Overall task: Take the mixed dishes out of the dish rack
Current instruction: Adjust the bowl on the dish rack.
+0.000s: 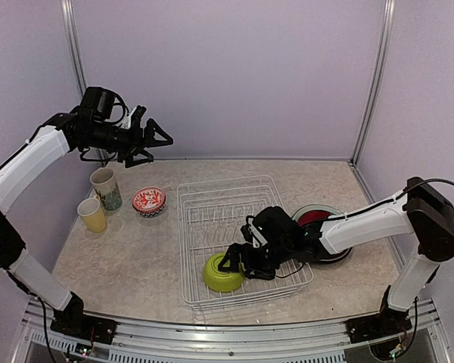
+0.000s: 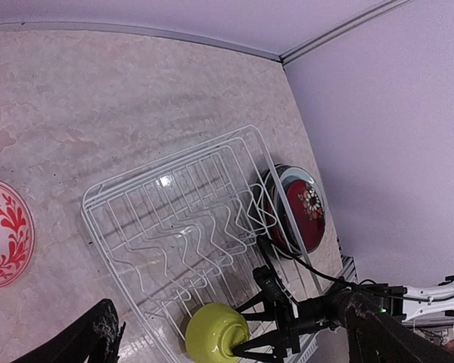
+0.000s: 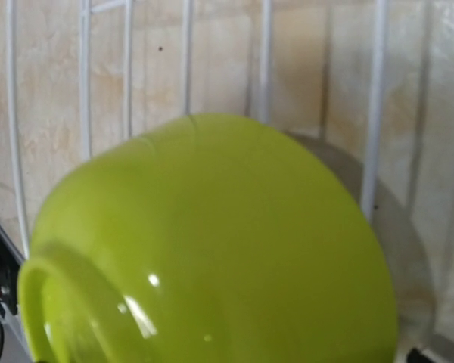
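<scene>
The left arm [image 1: 30, 162] was lifted high over the left side of the table [image 1: 129, 257]. Its elbow was bent and it pointed toward the middle. The left gripper [image 1: 161, 149] hung in the air with its two fingers spread wide and nothing between them.

The right arm [image 1: 367, 223] reached in low from the right side, over the edge of the dish rack [image 1: 227, 181]. The right gripper [image 1: 238, 266] was down inside the rack at the near end. Its fingers were spread wide apart, right up against the lime green bowl [image 1: 222, 274]. I could not tell if they touched it.

The rack was white wire and sat in the middle of the table. Its thin bars stood close around the bowl. A pile of plates [image 1: 327, 219] lay just to the right of the rack, with a red flowery plate on top, and the right arm passed over them. On the left of the rack sat a red and white bowl [image 1: 148, 200]. A yellow cup [image 1: 92, 215] and a cream mug [image 1: 106, 187] stood farther left, close together, below the left gripper.

The green bowl was the only dish in the rack. It was smooth and shiny and lay tipped over, with the ring on its bottom showing.
</scene>
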{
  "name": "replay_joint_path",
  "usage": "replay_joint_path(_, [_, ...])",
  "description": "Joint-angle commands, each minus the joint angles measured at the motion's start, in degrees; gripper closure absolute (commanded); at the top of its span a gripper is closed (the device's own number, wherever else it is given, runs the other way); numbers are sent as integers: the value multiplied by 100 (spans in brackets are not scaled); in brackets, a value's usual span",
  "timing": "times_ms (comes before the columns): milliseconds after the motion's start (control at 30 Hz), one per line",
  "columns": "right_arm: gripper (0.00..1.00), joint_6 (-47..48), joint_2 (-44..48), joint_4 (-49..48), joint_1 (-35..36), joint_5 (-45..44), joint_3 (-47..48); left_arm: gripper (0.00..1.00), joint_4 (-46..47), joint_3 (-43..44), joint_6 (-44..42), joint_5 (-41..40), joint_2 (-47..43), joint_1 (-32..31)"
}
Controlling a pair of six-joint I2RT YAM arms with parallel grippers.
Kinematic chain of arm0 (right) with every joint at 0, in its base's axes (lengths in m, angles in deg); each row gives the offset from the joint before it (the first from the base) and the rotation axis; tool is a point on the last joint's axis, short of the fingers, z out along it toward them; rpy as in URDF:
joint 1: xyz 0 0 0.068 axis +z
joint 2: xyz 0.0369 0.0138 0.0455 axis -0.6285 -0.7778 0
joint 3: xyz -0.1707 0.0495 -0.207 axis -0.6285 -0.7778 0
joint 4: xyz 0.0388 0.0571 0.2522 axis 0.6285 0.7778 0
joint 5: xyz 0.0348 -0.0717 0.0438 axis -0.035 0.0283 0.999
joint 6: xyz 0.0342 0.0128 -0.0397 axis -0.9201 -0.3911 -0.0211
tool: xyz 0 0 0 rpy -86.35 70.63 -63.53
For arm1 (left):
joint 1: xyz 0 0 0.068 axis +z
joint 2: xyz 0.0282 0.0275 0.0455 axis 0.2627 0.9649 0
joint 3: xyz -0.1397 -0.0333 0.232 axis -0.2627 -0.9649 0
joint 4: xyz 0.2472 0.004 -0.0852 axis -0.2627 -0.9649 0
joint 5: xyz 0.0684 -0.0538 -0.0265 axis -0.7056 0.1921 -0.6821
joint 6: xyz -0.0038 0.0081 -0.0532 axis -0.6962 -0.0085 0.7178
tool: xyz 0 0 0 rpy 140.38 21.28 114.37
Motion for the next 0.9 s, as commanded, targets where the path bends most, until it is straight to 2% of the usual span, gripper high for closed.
replay_joint_path(0, [0,-14,-149,221,-34,-144,155,1,-133,191,-129,-18,93,-44])
replay_joint_path(233, [2,32,-239,162,-31,-293,189,1,-128,195,-121,98,125,-63])
replay_joint_path(433, [28,174,-107,160,-23,-431,162,1,-150,206,-114,143,172,-51])
replay_joint_path(533, [35,406,-166,501,-23,-605,285,1,-94,169,-146,152,134,-41])
replay_joint_path(867, [44,853,61,660,64,-1015,534,1,-168,217,-132,129,229,11])
